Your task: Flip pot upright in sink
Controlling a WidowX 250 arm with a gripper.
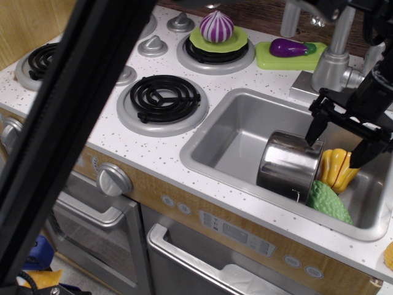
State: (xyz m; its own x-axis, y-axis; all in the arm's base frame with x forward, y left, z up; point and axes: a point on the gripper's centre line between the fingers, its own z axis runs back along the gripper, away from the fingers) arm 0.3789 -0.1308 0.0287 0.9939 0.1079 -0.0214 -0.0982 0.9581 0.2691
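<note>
Taking the rectangular matte silver-grey sink [239,132] as the landmark, the nearest thing inside it was a bumpy green toy vegetable [328,201] against the front wall towards the right end. Touching it from behind lay the small shiny stainless-steel cylindrical pot [288,165], tipped on its side in the right half of the basin. Its long axis ran roughly level and from left to right along the sink, with the rimmed end pointing at the right wall; whether that end was the mouth or the base could not be told. A yellow ribbed toy vegetable [339,168] sat just beside that end, deeper in the right of the sink.

Farther back, over the sink's rear right part, the black gripper [339,142] hung with its two fingers spread apart and nothing between them. The pot lay below and to the left of it, the left fingertip just above the rim's upper edge, the right one over the yellow piece. Any grasp would likely have needed the fingers to straddle that rim.
</note>
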